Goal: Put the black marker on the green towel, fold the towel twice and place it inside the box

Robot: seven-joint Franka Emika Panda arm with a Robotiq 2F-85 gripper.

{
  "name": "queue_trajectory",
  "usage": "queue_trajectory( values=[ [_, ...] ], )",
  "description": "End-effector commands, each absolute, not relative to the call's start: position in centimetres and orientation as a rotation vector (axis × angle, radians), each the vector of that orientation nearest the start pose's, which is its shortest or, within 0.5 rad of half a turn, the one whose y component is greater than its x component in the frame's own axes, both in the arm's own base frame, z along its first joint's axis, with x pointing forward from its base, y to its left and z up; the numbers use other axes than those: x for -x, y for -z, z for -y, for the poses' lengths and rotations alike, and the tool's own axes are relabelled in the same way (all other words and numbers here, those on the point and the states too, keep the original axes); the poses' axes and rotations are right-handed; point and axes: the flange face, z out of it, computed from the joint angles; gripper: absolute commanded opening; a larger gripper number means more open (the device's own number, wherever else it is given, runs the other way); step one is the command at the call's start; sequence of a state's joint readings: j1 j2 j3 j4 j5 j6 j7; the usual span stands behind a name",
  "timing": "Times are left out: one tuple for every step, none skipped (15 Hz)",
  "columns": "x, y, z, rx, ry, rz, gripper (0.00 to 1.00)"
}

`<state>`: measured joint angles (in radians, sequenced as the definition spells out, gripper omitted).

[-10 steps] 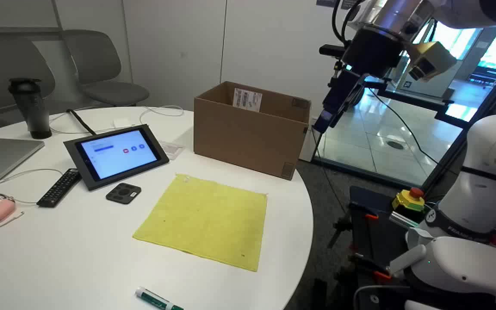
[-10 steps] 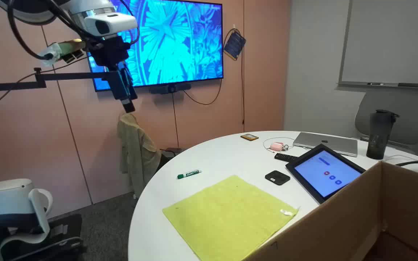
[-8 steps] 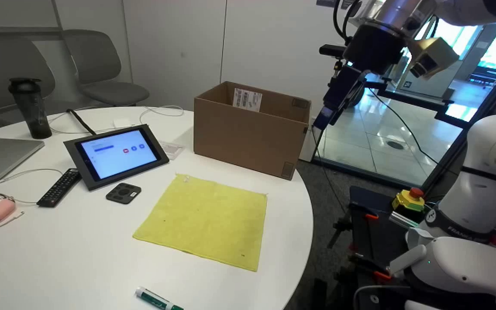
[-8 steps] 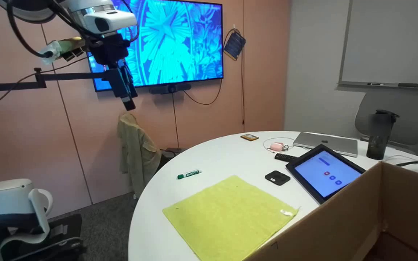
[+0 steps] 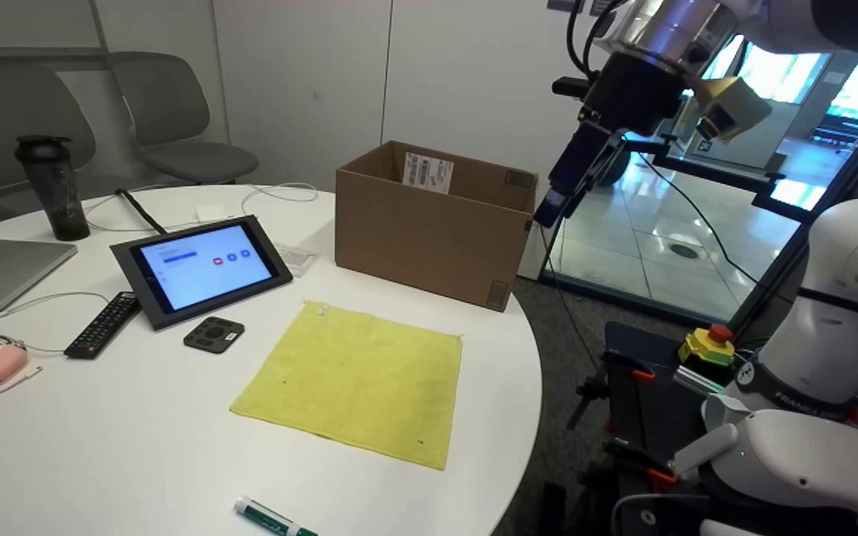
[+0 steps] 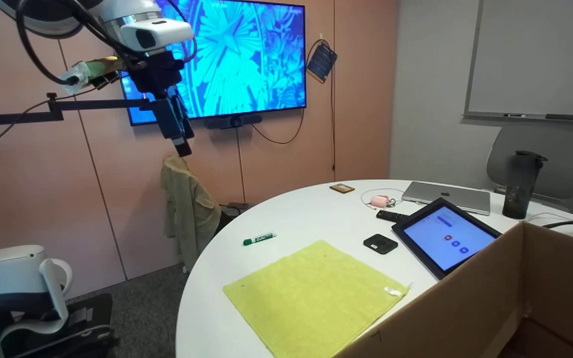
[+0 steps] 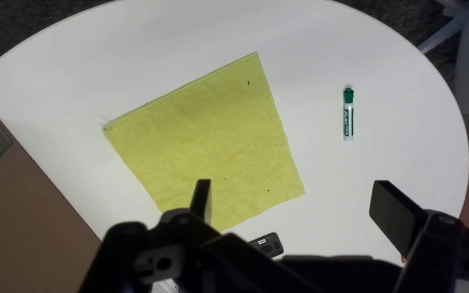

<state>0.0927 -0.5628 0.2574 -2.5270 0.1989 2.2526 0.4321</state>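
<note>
The task's marker (image 7: 348,118) has a green cap and a white barrel with green print, so it looks green rather than black. It lies on the white table, apart from the towel, and the lower frame edge cuts it off in an exterior view (image 5: 272,519). Flat and unfolded, the green towel (image 7: 210,138) is yellow-green and spreads between marker and box. The brown cardboard box (image 5: 429,238) stands open-topped at the table's edge, a white label on its inner wall. High above the table, my gripper (image 7: 291,181) is wide open, nothing between its fingers.
A black puck-like device (image 5: 213,334), a tablet on a stand (image 5: 202,268) and a remote (image 5: 103,325) lie beyond the towel. Farther off are a laptop (image 6: 445,196), a dark bottle (image 6: 520,184) and a pink case (image 6: 380,201). The round table's edge (image 5: 539,402) runs close by the towel.
The arm has shifted slightly: the gripper moves a little left in one of the exterior views and a little right and down in the other. Towel, marker and box have not moved.
</note>
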Motion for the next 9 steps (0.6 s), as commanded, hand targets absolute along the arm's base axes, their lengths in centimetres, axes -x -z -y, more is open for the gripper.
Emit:
queue_trajectory(
  values=[
    [-37.2, -48.7, -14.1, 2.982, 0.449, -0.304, 1.0],
    [-37.0, -48.0, -13.8, 2.979, 0.437, -0.308, 1.0],
    [-36.7, -47.4, -13.6, 2.984, 0.431, -0.319, 1.0],
    [-36.2, -46.7, -13.4, 2.982, 0.43, -0.326, 1.0],
    [-35.7, -46.0, -13.2, 2.988, 0.415, -0.337, 1.0],
    [-35.1, -45.1, -12.9, 2.996, 0.407, -0.358, 1.0],
    [-34.6, -44.0, -12.7, 3.011, 0.4, -0.371, 1.0],
    [-33.8, -42.8, -12.5, 3.015, 0.389, -0.379, 1.0],
    [-33.1, -41.9, -12.4, 3.014, 0.371, -0.386, 1.0]
  ],
)
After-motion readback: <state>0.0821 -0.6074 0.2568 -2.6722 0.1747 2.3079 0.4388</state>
